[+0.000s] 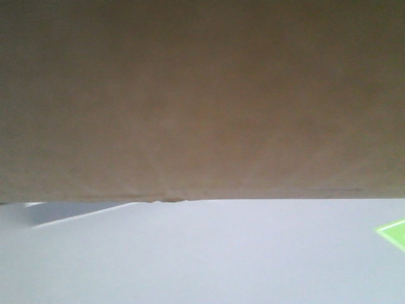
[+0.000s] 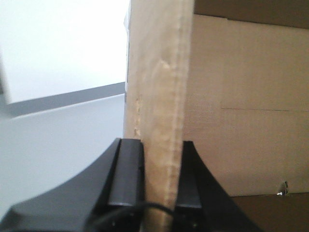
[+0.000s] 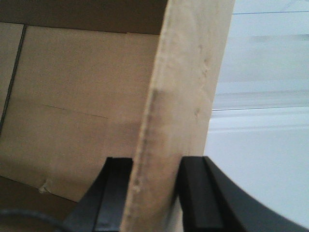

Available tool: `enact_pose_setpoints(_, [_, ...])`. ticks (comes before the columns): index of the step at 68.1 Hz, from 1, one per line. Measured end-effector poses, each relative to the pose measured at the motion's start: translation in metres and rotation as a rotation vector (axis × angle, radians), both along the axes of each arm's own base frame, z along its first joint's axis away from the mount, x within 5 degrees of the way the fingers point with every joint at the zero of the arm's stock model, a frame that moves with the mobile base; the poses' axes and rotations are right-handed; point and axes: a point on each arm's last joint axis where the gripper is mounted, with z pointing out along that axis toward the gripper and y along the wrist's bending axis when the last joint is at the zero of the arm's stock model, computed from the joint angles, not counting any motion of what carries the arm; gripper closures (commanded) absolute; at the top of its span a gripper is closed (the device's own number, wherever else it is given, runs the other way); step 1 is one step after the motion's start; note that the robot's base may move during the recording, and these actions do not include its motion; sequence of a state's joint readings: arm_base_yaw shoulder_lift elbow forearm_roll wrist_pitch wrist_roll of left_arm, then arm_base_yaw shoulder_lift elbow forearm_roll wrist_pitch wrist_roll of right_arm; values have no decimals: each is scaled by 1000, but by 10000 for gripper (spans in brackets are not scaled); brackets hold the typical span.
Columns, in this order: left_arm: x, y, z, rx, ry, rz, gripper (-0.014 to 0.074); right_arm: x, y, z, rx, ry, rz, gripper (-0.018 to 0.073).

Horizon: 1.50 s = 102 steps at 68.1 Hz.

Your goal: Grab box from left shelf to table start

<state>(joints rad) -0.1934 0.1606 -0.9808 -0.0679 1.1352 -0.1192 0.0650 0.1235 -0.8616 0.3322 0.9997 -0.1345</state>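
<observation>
The tan cardboard box fills the upper two thirds of the front view, very close to the camera, its lower edge above the pale table. No black printed rectangle shows. My left gripper is shut on an upright wall of the box, one black finger on each side, with the box's inside to its right. My right gripper is shut on the opposite wall of the box, with the box's inside to its left. The left shelf is out of view.
A bright green patch lies on the table at the right edge of the front view. A shadowed band crosses the table at the left, under the box. Pale wall and surface show beyond the box in both wrist views.
</observation>
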Motion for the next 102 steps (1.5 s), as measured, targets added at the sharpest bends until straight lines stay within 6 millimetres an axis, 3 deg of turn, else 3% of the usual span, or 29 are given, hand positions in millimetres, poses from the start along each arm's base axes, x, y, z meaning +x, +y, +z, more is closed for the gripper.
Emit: enact_pose_setpoints(102, [0, 0, 0, 0, 0, -1, 696, 0, 0, 0, 0, 1, 0, 501])
